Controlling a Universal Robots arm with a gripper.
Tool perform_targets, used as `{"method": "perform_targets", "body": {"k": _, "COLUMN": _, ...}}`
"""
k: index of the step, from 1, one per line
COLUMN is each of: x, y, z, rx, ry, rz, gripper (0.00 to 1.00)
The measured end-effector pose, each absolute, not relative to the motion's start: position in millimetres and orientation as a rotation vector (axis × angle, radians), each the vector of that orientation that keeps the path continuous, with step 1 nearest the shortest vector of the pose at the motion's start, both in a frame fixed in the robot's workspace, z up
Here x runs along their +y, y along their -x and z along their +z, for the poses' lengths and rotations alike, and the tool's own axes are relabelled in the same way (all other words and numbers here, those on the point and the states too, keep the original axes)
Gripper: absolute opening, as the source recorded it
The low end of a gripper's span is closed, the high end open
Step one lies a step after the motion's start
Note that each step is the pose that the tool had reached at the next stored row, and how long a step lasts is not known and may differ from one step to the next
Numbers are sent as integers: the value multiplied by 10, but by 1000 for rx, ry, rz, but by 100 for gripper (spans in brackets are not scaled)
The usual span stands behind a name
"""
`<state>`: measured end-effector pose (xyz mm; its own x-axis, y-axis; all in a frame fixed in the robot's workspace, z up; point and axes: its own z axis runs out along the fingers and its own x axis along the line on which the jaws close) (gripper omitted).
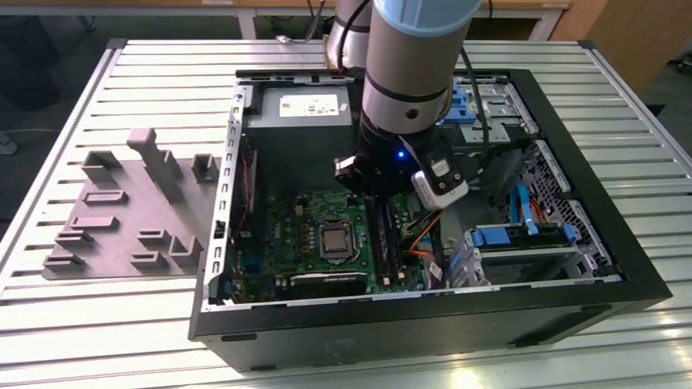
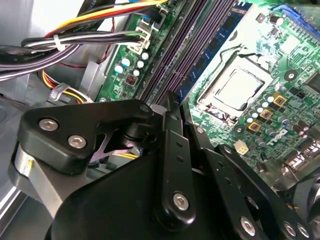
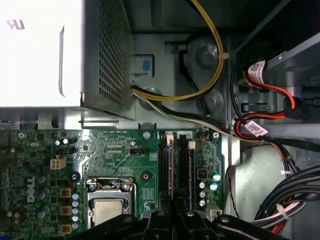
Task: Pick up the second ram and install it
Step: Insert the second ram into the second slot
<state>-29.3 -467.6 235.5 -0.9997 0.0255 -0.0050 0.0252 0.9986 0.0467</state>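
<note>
Right now the gripper (image 1: 381,190) sits low inside the open PC case (image 1: 605,267), directly over the memory slots (image 3: 176,172) on the motherboard (image 1: 292,235), just beside the CPU socket (image 3: 109,202).

Risks, as I judge them:
- Stick not square to its slot: any tilt and a downward push could load one end only, so one latch fails to catch or the board flexes.
- Wrong rail: slots run close and parallel, so a small sideways offset could land the edge on a rail wall, not in the groove.
- Cables (image 2: 75,42) bundled near the slot ends in the second wrist view could snag the linkage.
- Arm body is close to the case wall and drive cage (image 1: 519,239); not much room for correction.

The second ram (image 2: 215,47): in the second wrist view a blue-green strip w/ dark chips lies lengthwise along the black rails, next to the socket side. Whether it's down in its slot and fully latched, or still above it, I can't tell. In the first wrist view the slot lanes run straight toward the jaws.

Jaws: fingers (image 2: 175,165) look drawn close together over the slot line. Whether they pinch the stick or just press near it, can't tell, since the tips are hidden behind the linkage.

Grey fixture plate (image 1: 130,211) rests on the desk (image 1: 141,324), at the exterior view's left of the case, well apart.
</note>
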Motion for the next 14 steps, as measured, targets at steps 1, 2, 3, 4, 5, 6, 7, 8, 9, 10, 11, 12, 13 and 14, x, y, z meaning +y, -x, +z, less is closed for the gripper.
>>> {"method": "perform_targets", "body": {"k": 1, "x": -4683, "y": 293, "z": 2351, "rx": 3135, "ry": -44, "rz": 75, "gripper": 14}}
{"method": "perform_targets", "body": {"k": 2, "x": -4691, "y": 293, "z": 2347, "rx": 3135, "ry": -47, "rz": 77, "gripper": 14}}
{"method": "perform_targets", "body": {"k": 3, "x": -4704, "y": 293, "z": 2345, "rx": 3135, "ry": -48, "rz": 79, "gripper": 14}}
{"method": "perform_targets", "body": {"k": 4, "x": -4719, "y": 293, "z": 2343, "rx": 3135, "ry": -49, "rz": 81, "gripper": 14}}
{"method": "perform_targets", "body": {"k": 5, "x": -4731, "y": 293, "z": 2341, "rx": 3135, "ry": -49, "rz": 82, "gripper": 14}}
{"method": "perform_targets", "body": {"k": 6, "x": -4739, "y": 293, "z": 2337, "rx": 3135, "ry": -49, "rz": 82, "gripper": 14}}
{"method": "perform_targets", "body": {"k": 7, "x": -4743, "y": 294, "z": 2328, "rx": 3135, "ry": -49, "rz": 83, "gripper": 14}}
{"method": "perform_targets", "body": {"k": 8, "x": -4743, "y": 294, "z": 2323, "rx": 3135, "ry": -49, "rz": 82, "gripper": 14}}
{"method": "perform_targets", "body": {"k": 9, "x": -4744, "y": 294, "z": 2323, "rx": 3135, "ry": -49, "rz": 82, "gripper": 14}}
{"method": "perform_targets", "body": {"k": 10, "x": -4744, "y": 293, "z": 2323, "rx": 3135, "ry": -49, "rz": 82, "gripper": 14}}
{"method": "perform_targets", "body": {"k": 11, "x": -4744, "y": 294, "z": 2320, "rx": 3135, "ry": -50, "rz": 82, "gripper": 14}}
{"method": "perform_targets", "body": {"k": 12, "x": -4743, "y": 293, "z": 2313, "rx": 3135, "ry": -52, "rz": 83, "gripper": 14}}
{"method": "perform_targets", "body": {"k": 13, "x": -4743, "y": 294, "z": 2305, "rx": 3135, "ry": -56, "rz": 83, "gripper": 14}}
{"method": "perform_targets", "body": {"k": 14, "x": -4744, "y": 295, "z": 2297, "rx": 3135, "ry": -59, "rz": 82, "gripper": 14}}
